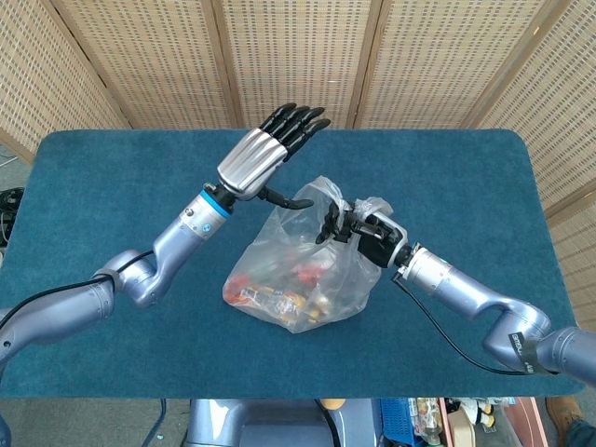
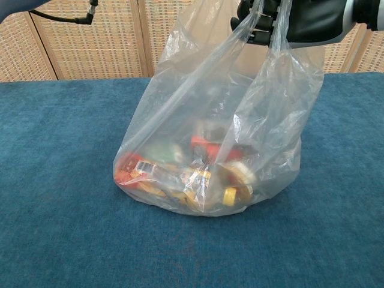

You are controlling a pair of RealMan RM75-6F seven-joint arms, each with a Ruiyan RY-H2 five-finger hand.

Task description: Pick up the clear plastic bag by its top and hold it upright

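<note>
The clear plastic bag is sitting near the middle of the bench, its weighted bottom, full of small colourful packets, resting on the blue cloth while its neck is rising almost straight up. In the chest view the film is drawing taut from the load to the gathered top, so the bag's long axis is standing close to vertical, leaning only slightly toward the robot's right.

That gathered top is lying directly inside the right robot hand, whose dark fingers are curling around the bunched plastic and pinching it. This hand is plainly the nearer one: it is touching the bag, and the rest of the bag is hanging below it.

The left robot hand is hovering just beside the bag's upper left edge, fingers spread flat and pointing away from the robot, holding nothing. Whether its thumb is brushing the film cannot be told.

Judging from this, the lift is depending on the right robot hand rising straight along the bag's axis, since the bottom is not yet clear of the bench.
</note>
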